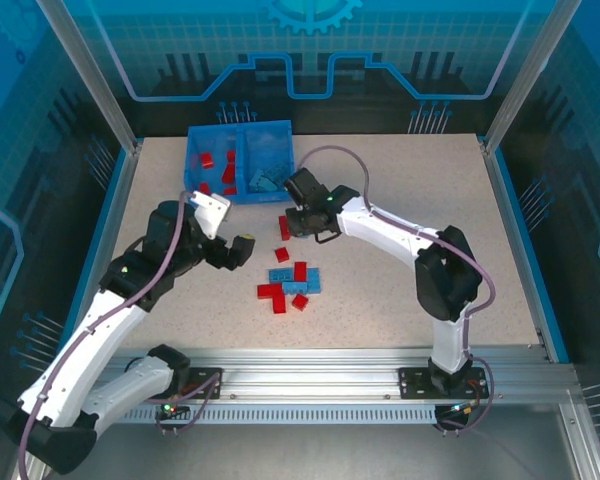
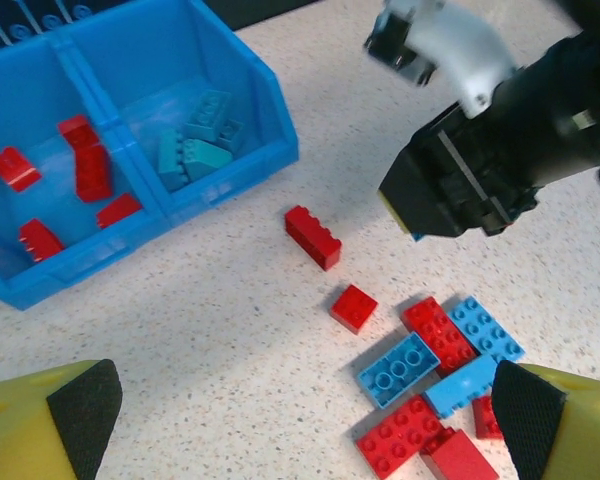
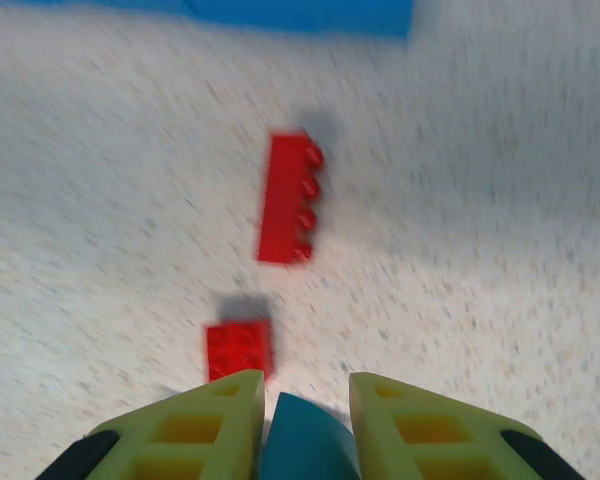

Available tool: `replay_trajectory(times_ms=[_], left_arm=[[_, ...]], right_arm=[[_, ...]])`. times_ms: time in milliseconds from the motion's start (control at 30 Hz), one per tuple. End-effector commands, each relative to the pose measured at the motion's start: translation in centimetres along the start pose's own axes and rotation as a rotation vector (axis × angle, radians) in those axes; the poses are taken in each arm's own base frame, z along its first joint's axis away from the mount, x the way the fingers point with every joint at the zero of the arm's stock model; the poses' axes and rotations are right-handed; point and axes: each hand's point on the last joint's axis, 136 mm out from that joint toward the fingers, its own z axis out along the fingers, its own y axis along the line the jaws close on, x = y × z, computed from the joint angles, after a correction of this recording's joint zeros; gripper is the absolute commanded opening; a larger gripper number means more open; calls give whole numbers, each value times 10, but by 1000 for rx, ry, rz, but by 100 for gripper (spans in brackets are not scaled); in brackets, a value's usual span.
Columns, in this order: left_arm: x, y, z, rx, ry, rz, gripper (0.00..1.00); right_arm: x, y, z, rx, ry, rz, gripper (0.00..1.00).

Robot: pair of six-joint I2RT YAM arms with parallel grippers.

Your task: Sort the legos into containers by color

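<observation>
**Blue brick in the right gripper, its compartment lying just ahead**

The right gripper (image 1: 298, 222) is hovering over the speckled counter (image 1: 430, 180), its yellow-green fingers (image 3: 205, 425) pinching a light-blue brick (image 3: 305, 445) between them. The brick is sitting so deep in the grip that its long axis cannot be told.

The blue bin (image 1: 240, 127) is lying a little farther from the arm bases, slightly toward the left arm's side. Its near wall is close to the gripper but not touching it. The right compartment (image 1: 272, 148), the one next to the gripper, is holding the light-blue bricks. The left compartment (image 1: 205, 140), beyond the middle wall, is holding the red ones. The carried brick therefore seems to belong to the nearer compartment, a short reach forward and over the wall.

In the right wrist view, a long red brick (image 3: 288, 198) is lying on its side between the gripper and the bin, its length pointing roughly toward the bin. A small red brick (image 3: 238, 348) is sitting just in front of the left finger.

The left gripper (image 2: 305, 410) is hanging with its fingers spread wide and nothing between them. It is near the loose pile (image 1: 290, 285) of red and light-blue bricks waiting to be sorted. Of the two arms, the right is the nearer to the blue side of the bin.
</observation>
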Motion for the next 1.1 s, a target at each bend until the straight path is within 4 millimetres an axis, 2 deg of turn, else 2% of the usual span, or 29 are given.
replay_trajectory(times_ms=[0, 100, 200, 233, 333, 400, 567, 700, 767, 867, 1000, 1067], left_arm=[[-10, 21, -12, -87, -83, -75, 99], [-11, 33, -17, -127, -110, -115, 99], [-11, 38, -19, -143, -114, -132, 99], [-11, 38, -19, -144, -114, -135, 99], [-10, 39, -17, -145, -105, -142, 99], [-9, 39, -16, -145, -103, -146, 99], [-7, 41, -13, -151, -97, -152, 99], [-4, 43, -10, -160, -85, -149, 99], [-2, 44, -8, -164, -78, -146, 99], [1, 45, -5, -167, -72, -144, 99], [2, 47, -3, -181, -62, -137, 99], [3, 49, -2, -191, -56, -136, 99]], right_arm=[[-70, 24, -41, -28, -252, -87, 21], [-106, 30, -38, 15, -350, -144, 22], [-140, 31, -20, 74, -414, -192, 22], [-154, 33, -22, 80, -445, -199, 21], [-183, 36, -1, 114, -493, -251, 21], [-199, 36, 22, 149, -518, -283, 21], [-227, 31, 63, 135, -609, -296, 22], [-238, 37, 83, 84, -698, -340, 26], [-244, 36, 87, 72, -736, -343, 36], [-255, 32, 82, 46, -780, -313, 61], [-265, 40, 49, 0, -798, -292, 83], [-264, 46, 29, -37, -767, -290, 90]])
